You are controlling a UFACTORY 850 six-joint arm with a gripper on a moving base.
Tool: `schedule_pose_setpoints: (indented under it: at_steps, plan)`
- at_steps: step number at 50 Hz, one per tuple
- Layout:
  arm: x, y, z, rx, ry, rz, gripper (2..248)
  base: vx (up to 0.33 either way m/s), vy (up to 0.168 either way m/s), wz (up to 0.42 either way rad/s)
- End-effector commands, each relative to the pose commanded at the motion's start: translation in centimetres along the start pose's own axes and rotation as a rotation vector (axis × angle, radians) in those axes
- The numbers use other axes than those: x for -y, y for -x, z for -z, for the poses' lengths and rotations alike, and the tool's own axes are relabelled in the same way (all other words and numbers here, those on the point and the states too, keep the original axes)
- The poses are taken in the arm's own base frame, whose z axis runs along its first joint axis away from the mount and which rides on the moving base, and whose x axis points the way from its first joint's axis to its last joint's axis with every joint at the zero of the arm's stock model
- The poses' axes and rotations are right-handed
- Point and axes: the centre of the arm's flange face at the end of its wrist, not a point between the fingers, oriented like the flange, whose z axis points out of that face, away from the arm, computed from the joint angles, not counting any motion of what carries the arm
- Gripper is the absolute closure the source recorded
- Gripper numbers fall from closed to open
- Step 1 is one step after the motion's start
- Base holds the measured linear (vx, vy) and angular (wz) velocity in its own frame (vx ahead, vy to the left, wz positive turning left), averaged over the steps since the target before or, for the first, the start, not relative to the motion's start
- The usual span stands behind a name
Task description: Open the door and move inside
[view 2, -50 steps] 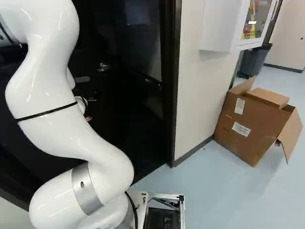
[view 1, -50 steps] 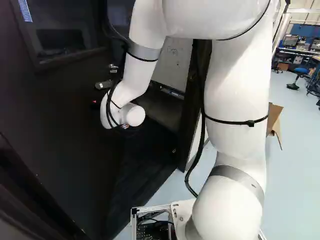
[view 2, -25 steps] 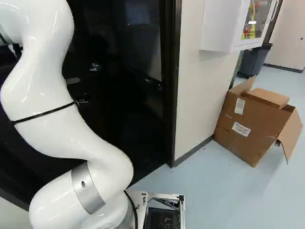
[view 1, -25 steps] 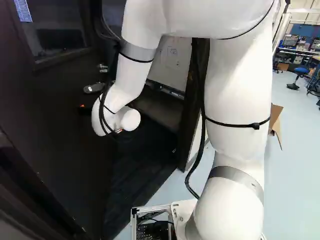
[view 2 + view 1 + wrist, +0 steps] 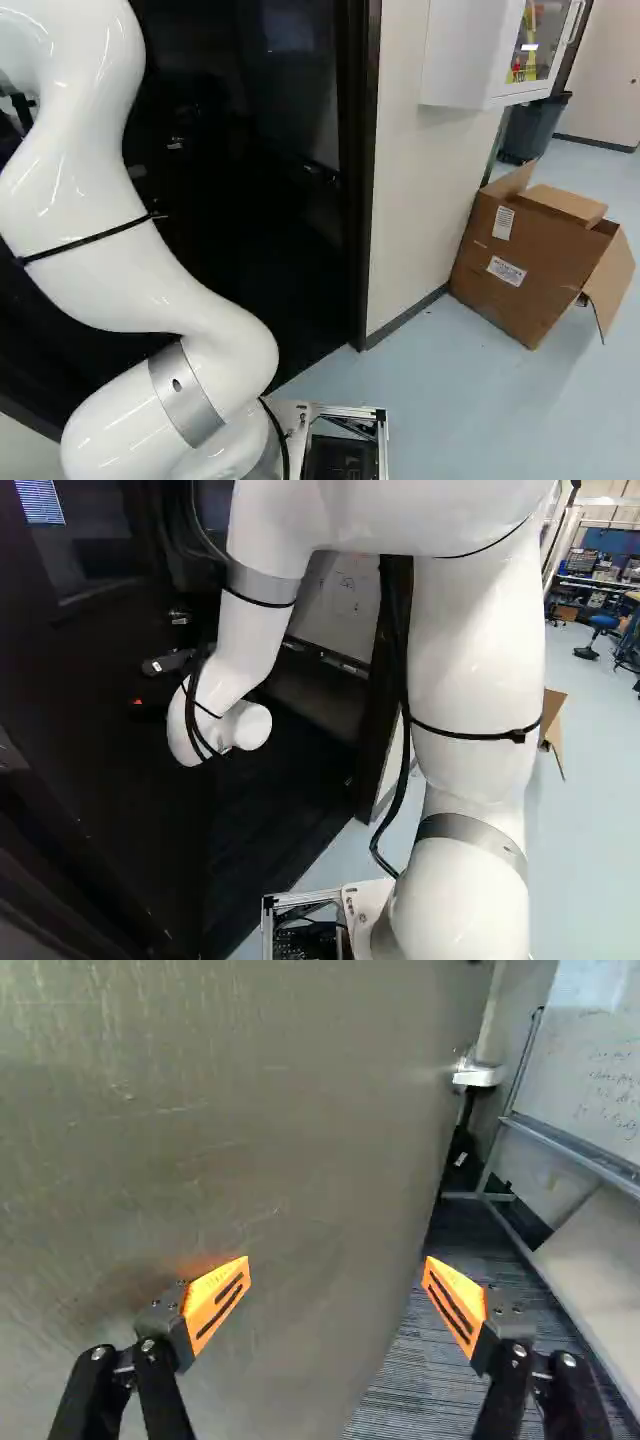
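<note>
The dark door fills the left of the left base view, standing ajar, with a grey handle beside the white wrist. The wrist hides most of my gripper in both base views. In the wrist view my gripper stands open with its orange-padded fingers wide apart and nothing between them. One finger is close over the door's grey face; the other is past its edge, over the opening. Whether a finger touches the door, I cannot tell. A silver fitting sits ahead at the door's edge.
The dark door frame stands right of the opening. Through it are a whiteboard and dark carpet. Outside, right of the frame, are a white wall cabinet, a cardboard box and a grey bin.
The door has swung wider, its handle and window shifting left in the left base view. My arm has moved left along with it. The base has stayed put.
</note>
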Motion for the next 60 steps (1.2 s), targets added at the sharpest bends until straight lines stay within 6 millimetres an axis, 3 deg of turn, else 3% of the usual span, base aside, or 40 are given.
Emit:
schedule_pose_setpoints:
  at_steps: [60]
  plan:
    - [2.5, -0.2, -1.8, -0.013, -0.083, 0.035, 3, 0.0, 0.0, 0.0]
